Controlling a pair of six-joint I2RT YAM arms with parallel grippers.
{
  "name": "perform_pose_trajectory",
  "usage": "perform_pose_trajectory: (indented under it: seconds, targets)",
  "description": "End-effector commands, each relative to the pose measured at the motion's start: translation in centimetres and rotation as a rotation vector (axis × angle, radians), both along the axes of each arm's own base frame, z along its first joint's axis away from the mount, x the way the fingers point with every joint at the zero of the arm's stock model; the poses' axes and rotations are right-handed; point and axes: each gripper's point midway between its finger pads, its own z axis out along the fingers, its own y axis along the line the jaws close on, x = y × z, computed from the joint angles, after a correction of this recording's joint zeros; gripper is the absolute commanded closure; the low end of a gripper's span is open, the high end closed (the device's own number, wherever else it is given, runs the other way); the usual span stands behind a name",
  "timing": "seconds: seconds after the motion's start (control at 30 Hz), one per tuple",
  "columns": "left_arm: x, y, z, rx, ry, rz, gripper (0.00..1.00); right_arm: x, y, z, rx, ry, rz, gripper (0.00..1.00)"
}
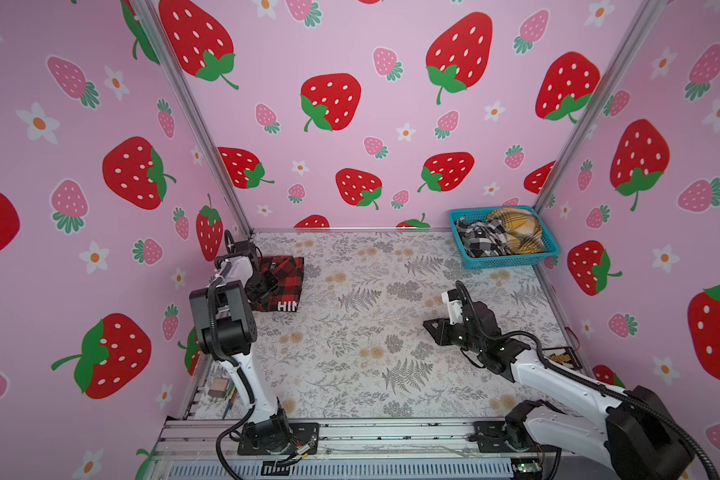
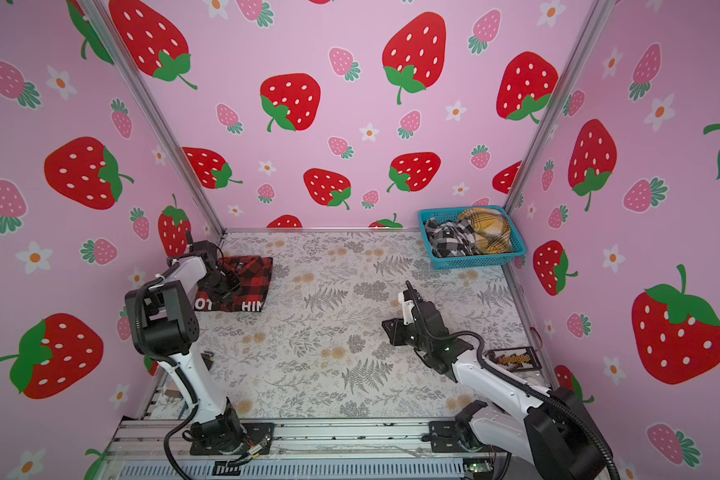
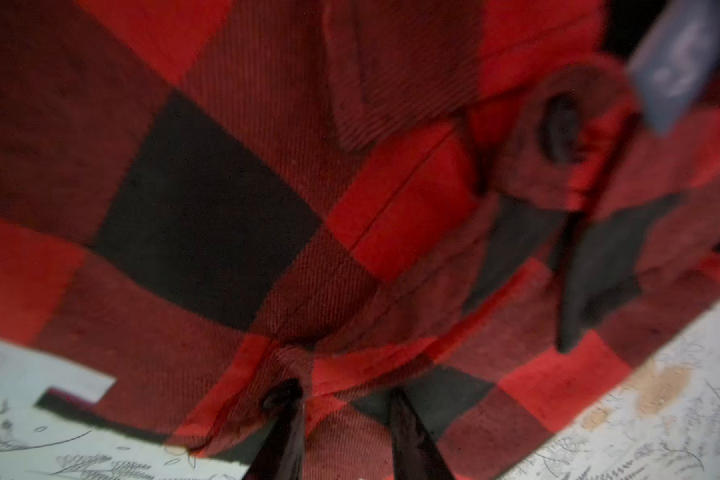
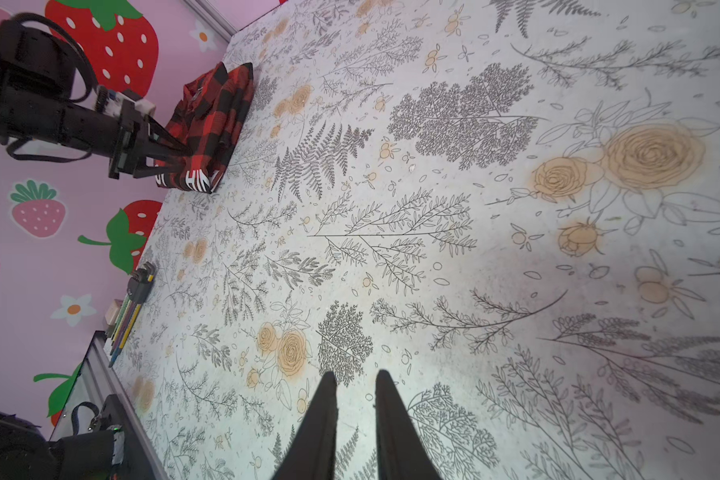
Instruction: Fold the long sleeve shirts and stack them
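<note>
Pink strawberry-print walls [image 1: 350, 104] enclose a table whose cover [image 1: 371, 332] carries a grey fern-and-rose print. In both top views, the red-and-black buffalo-check shirt [image 1: 289, 278] lies on that cover, well to the left of the blue mesh basket [image 1: 512, 262]. It is folded into a compact rectangle, with white block letters [image 2: 252, 306] on a black band along its near edge. The left wrist view shows the cloth close up, with a dark button [image 3: 560, 129] and a blurred blue-grey label [image 3: 678, 62].

The left gripper [image 2: 227, 289] comes down onto the near half of the shirt. In the wrist view its tips are set narrowly apart and dig into the fabric, with a puckered ridge of cloth between them. The pictures do not show whether that ridge is clamped or only pressed.

Inside the basket, a black-and-white plaid shirt [image 1: 479, 239] and a mustard-yellow plaid shirt [image 1: 516, 230] lie crumpled and touching each other.

The right gripper [image 4: 356, 378] hovers over bare cover in front of the basket, nearer the camera and slightly to the left. Its jaws show a narrow gap with nothing between them, well apart from any shirt.

A set of hex keys [image 4: 140, 282] rests at the table's near edge, on the side farthest from the basket.
</note>
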Motion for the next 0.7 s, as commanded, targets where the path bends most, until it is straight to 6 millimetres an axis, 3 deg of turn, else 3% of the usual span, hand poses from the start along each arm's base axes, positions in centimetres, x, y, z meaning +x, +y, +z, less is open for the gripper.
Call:
perform_pose_trajectory:
  seconds: [0.0,0.13,0.2,0.33,0.43,0.5,0.53,0.6,0.63,0.67]
  targets:
    - [1.1,-0.9,2.7,-0.013,-0.082,-0.005,0.61,0.7,-1.1,1.0,-0.022,-0.025,-0.071,0.79]
    - [1.4,-3.4,7.9,-0.012,-0.193,-0.056,0.49,2.6,-3.8,5.8,-0.033,-0.151,-0.238,0.69]
    - [0.9,-5.3,11.3,-0.012,-0.262,-0.1,0.48,3.7,-6.2,9.6,-0.042,-0.253,-0.361,0.54]
    - [-1.4,-11.4,18.1,-0.003,-0.49,-0.25,0.45,4.9,-11.8,15.9,-0.098,-0.426,-0.647,0.3]
    - [-3.7,-15.7,21.7,0.026,-0.681,-0.374,0.42,4.9,-13.3,20.1,-0.165,-0.601,-0.678,0.21]
    - [-5.1,-17.7,22.7,0.025,-0.794,-0.449,0.4,4.8,-15.0,19.8,-0.234,-0.63,-0.75,0.17]
    - [-5.6,-18.1,22.6,0.037,-0.84,-0.463,0.32,4.8,-15.8,19.1,-0.278,-0.65,-0.782,0.17]
    - [-6.0,-17.8,20.8,0.073,-0.893,-0.431,0.08,4.5,-17.6,18.0,-0.36,-0.679,-0.85,0.14]
    - [-6.1,-17.7,19.5,0.085,-0.922,-0.417,0.01,4.3,-18.6,17.2,-0.407,-0.673,-0.899,0.1]
    - [-6.2,-17.6,18.3,0.104,-0.946,-0.424,0.01,4.2,-19.5,16.3,-0.45,-0.656,-0.942,0.08]
